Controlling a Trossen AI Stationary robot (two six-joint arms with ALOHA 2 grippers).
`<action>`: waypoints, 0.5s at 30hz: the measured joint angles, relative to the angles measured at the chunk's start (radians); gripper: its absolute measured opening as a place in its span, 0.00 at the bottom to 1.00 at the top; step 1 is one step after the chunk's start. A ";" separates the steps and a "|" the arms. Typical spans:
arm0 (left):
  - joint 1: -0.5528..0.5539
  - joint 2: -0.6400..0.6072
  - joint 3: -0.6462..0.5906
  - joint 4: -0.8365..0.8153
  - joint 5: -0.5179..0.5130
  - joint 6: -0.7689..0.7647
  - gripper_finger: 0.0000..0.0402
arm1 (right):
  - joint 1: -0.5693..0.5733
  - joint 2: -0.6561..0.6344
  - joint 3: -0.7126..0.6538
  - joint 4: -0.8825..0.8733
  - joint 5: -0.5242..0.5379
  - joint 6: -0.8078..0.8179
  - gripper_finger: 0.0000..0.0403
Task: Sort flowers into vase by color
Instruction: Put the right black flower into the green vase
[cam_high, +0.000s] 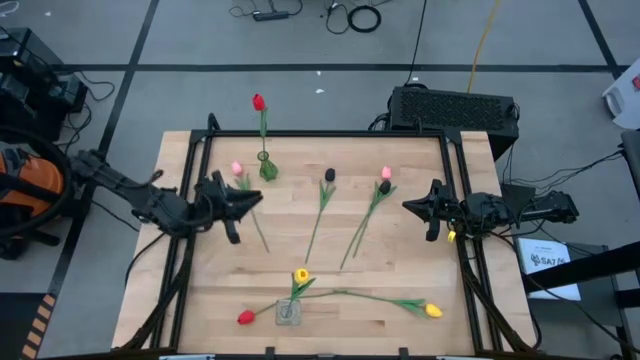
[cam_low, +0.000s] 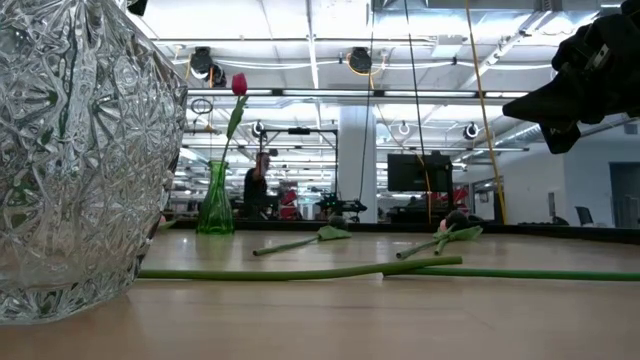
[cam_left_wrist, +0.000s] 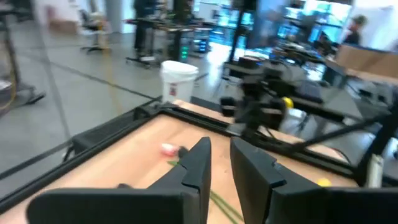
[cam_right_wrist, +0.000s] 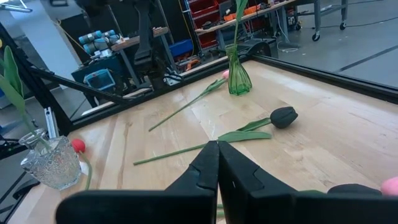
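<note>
Nearest you, your cut-crystal glass vase (cam_high: 288, 311) holds a yellow tulip (cam_high: 301, 275); red (cam_high: 245, 317) and yellow (cam_high: 433, 310) tulips lie beside it. Mid-table, the left gripper (cam_high: 250, 201) hovers slightly parted and empty, the right gripper (cam_high: 412, 207) pressed closed and empty. Farthest, the slim green glass vase (cam_high: 267, 167) holds a red tulip (cam_high: 258, 102).

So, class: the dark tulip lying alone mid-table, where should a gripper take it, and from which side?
Grip the dark tulip mid-stem, coming straight down from above with fingers across the stem. It lies flat on the table, the stem is thin and bare between leaf and tip, and nothing crowds it.
</note>
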 joint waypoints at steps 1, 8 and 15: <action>0.013 -0.013 0.000 -0.008 0.010 -0.014 0.14 | 0.000 0.000 0.000 0.004 0.000 0.000 0.00; 0.090 -0.008 0.000 -0.135 0.045 -0.075 0.09 | 0.000 0.000 0.000 0.035 0.005 -0.008 0.00; 0.300 -0.007 -0.019 -0.405 0.276 -0.352 0.05 | 0.000 0.000 0.000 0.074 0.005 -0.008 0.00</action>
